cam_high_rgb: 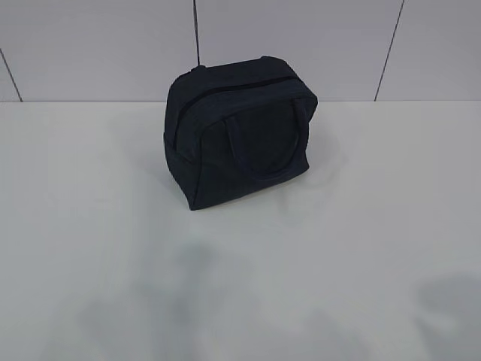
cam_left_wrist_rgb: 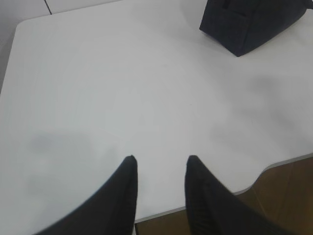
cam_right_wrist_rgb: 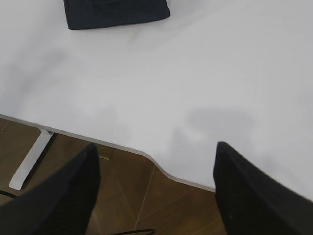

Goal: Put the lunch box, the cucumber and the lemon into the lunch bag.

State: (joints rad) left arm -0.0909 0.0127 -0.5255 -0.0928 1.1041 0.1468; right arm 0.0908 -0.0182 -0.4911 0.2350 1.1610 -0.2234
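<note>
The dark navy lunch bag [cam_high_rgb: 239, 135] stands upright at the back of the white table, its top zipper drawn closed and one loop handle hanging on its front. A corner of the lunch bag [cam_left_wrist_rgb: 249, 22] shows at the top right of the left wrist view, and its base [cam_right_wrist_rgb: 115, 13] shows at the top of the right wrist view. My left gripper [cam_left_wrist_rgb: 160, 159] hovers open over the table's near edge, nothing between its fingers. My right gripper [cam_right_wrist_rgb: 155, 145] stands wide open and empty over the same edge. The lunch box, cucumber and lemon are out of view.
The white table [cam_high_rgb: 113, 226] has a curved cut-out in its near edge [cam_right_wrist_rgb: 161, 169]. Brown wooden floor [cam_right_wrist_rgb: 146, 205] and a white table leg [cam_right_wrist_rgb: 29, 161] lie below. A tiled wall [cam_high_rgb: 90, 45] rises behind the table.
</note>
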